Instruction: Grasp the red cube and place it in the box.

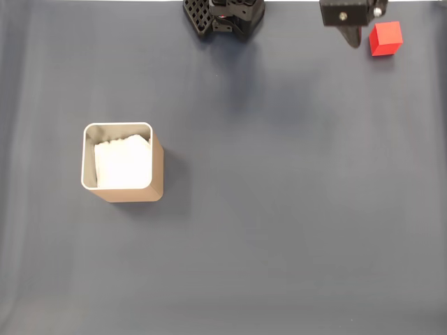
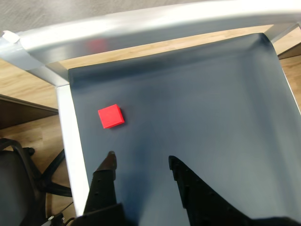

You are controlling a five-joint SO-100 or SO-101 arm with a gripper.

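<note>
Black two-finger tool [image 2: 141,162] is hanging with fingers spread, pinching nothing, above the dark grey counter [image 2: 211,108]. Small bright red matte cube [image 2: 111,116] is sitting on the counter at about 11 o'clock from the fingertips, apart from them. In the fixed view the red cube [image 1: 385,38] is lying at the 1 o'clock corner, just beside the tool; the tan square open-topped box with white lining [image 1: 123,162] is standing well apart at 9 o'clock.

Office: swivel chair [image 2: 19,188], wood floor [image 2: 33,136].

No readable text, labels or numbers anywhere.
</note>
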